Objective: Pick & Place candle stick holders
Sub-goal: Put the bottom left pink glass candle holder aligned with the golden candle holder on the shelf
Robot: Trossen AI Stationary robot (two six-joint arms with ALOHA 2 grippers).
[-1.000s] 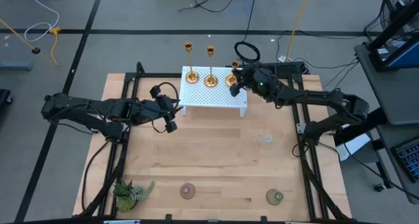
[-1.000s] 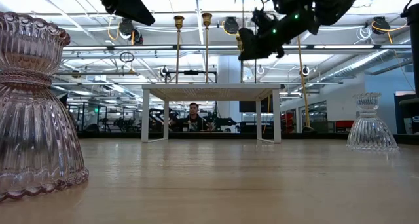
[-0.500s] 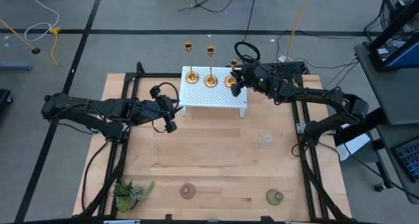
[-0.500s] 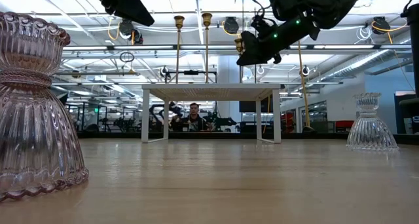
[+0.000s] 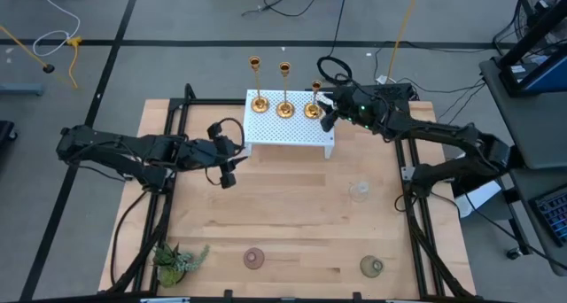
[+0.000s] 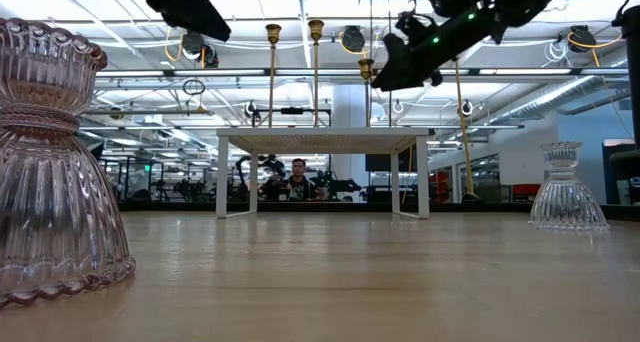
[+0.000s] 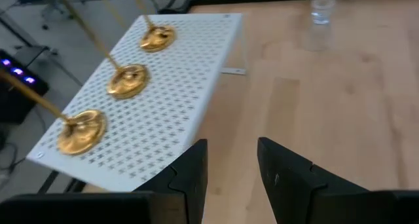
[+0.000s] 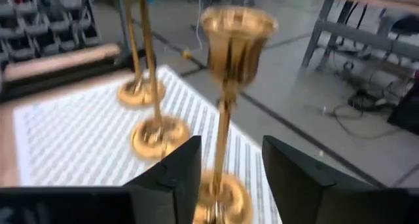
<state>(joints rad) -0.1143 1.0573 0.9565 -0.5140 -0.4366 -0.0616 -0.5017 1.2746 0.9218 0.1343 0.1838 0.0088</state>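
Three gold candle stick holders (image 5: 260,102) (image 5: 285,109) (image 5: 312,110) stand by their round bases on the white perforated rack (image 5: 288,133) at the table's far middle. My right gripper (image 5: 326,119) is open at the rightmost one; its fingers (image 8: 177,171) stand on either side of the slim stem (image 8: 222,129) without touching it. My left gripper (image 5: 228,176) hovers open and empty beside the rack's left end (image 7: 230,145). A clear glass holder (image 5: 358,191), a pink one (image 5: 254,258) and a green one (image 5: 372,267) sit on the table.
A green plant sprig (image 5: 177,259) lies at the near left corner. Black frame rails (image 5: 168,188) (image 5: 412,205) run along both sides of the wooden table. In the low view the pink holder (image 6: 55,172) looms at near left and the clear one (image 6: 566,187) at right.
My right gripper has opened and let go of the rightmost candlestick, which stays upright on the rack. It has drawn back a little toward the table's right edge. My left gripper has tipped a little toward the near edge.
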